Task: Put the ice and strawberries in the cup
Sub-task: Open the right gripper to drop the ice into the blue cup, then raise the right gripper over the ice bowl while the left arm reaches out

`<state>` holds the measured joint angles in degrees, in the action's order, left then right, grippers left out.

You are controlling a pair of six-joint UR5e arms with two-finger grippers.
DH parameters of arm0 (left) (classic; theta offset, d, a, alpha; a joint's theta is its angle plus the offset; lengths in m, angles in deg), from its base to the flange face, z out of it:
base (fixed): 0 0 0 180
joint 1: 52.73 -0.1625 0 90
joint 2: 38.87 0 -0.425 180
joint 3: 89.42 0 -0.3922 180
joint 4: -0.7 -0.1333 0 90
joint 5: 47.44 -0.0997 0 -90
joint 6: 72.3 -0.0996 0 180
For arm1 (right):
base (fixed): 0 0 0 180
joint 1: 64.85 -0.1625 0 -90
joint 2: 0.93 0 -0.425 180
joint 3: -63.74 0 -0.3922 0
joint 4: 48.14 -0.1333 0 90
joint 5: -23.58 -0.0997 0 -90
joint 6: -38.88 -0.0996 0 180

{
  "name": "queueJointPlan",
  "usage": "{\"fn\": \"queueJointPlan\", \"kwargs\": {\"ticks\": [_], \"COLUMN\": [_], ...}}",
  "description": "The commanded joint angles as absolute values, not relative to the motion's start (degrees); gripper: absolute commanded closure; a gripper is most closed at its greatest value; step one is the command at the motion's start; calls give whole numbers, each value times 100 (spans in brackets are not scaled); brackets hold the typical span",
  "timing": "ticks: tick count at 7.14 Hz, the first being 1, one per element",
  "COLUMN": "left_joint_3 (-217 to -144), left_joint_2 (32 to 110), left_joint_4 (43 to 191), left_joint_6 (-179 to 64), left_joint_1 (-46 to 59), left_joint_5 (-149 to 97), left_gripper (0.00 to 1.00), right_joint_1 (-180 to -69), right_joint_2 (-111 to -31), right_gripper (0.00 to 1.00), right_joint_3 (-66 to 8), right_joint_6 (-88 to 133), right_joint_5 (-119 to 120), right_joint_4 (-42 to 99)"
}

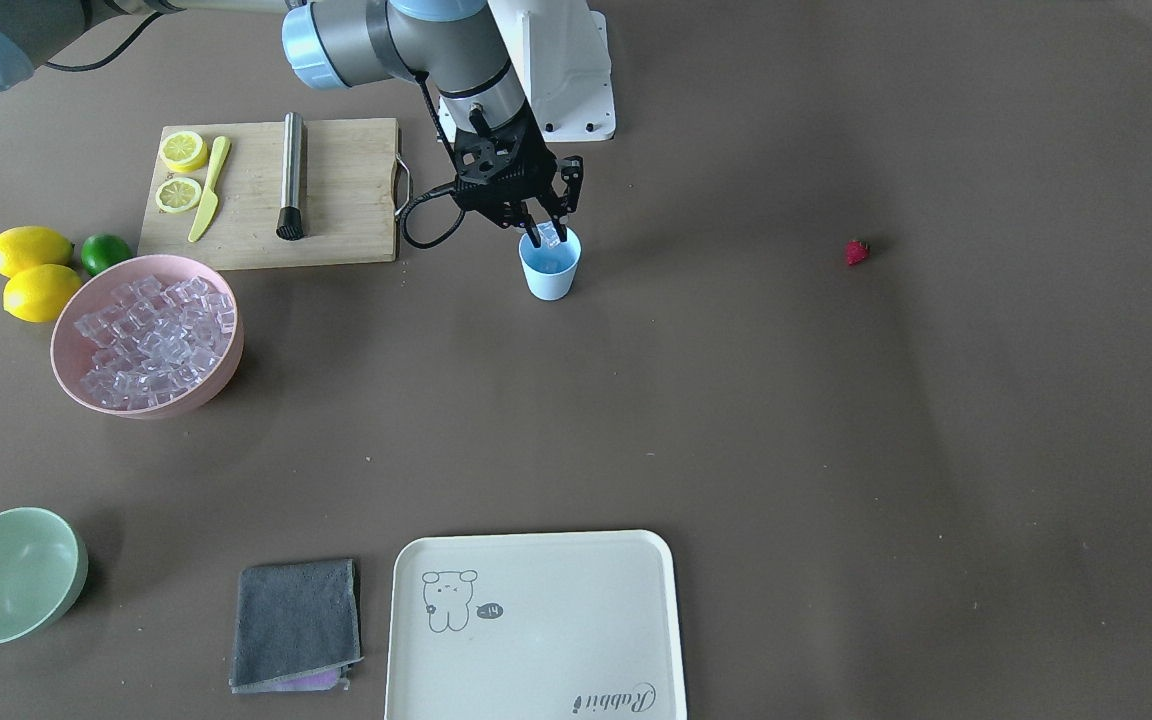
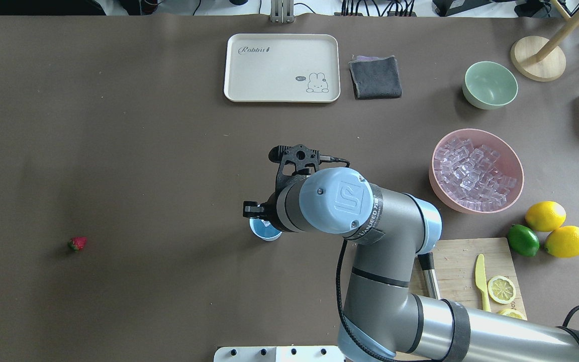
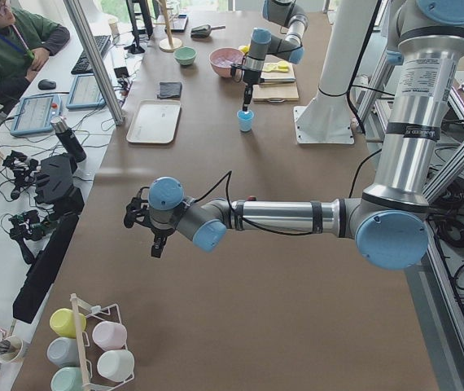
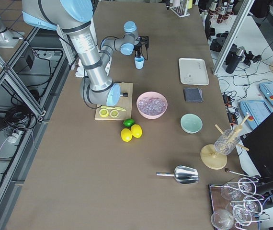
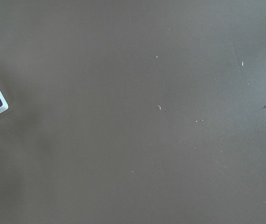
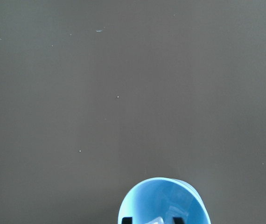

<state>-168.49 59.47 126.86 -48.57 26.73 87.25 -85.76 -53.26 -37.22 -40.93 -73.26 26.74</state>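
Cup (image 1: 549, 270) stands upright near the middle of the brown table (image 1: 736, 420), just off the handle end of the cutting board (image 1: 336, 200). Right gripper (image 1: 544, 233) hangs straight over the cup mouth, fingers opening around 1 clear ice cube (image 1: 550, 238) at about rim level. Right wrist view shows 2 dark fingertips (image 6: 127, 220) at the bottom edge over the cup's blue inside, with the pale cube between them. Cannot tell what else is inside the cup.

The rest of the ice (image 1: 151, 330) is piled in the pink bowl (image 1: 198, 395), well apart from the cup on the robot's right. Strawberry (image 1: 857, 251) lies alone on bare table, well apart from the cup on the robot's left, touching nothing.

Left gripper (image 3: 155, 244) hangs above bare table. Cannot tell whether it is open or closed.

Board carries 2 lemon slices (image 1: 183, 150), a yellow knife (image 1: 208, 190) and a metal muddler (image 1: 291, 175). 2 lemons (image 1: 29, 250) and 1 lime (image 1: 106, 253) sit beside the pink bowl. Green bowl (image 1: 6, 580), grey cloth (image 1: 296, 625) and tray (image 1: 536, 620) line the far edge.
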Motion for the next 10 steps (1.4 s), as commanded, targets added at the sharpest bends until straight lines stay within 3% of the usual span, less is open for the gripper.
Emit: {"fn": "queueJointPlan", "kwargs": {"ticks": [1, 4, 7, 10], "left_joint_3": [-16852, -17149, -18176, -19547], "left_joint_2": [5957, 6018, 5930, 4870], "left_joint_4": [12691, 12683, 12665, 12647], "left_joint_6": [-4857, -4378, -2551, -2063], "left_joint_1": [2673, 2673, 1867, 1040], "left_joint_5": [8721, 8739, 8530, 7895], "left_gripper": [2, 2, 2, 2], "right_joint_1": [-8603, -9084, -10252, -11185], "right_joint_2": [-5322, -5348, -5820, -6647], "right_gripper": [0, 0, 0, 0], "right_joint_3": [-3750, -4030, -4155, -4172], "right_joint_6": [-4102, -4023, -3166, -1802], "right_joint_5": [-7310, -7633, -8802, -9462], "right_joint_4": [2727, 3119, 3421, 3386]}}
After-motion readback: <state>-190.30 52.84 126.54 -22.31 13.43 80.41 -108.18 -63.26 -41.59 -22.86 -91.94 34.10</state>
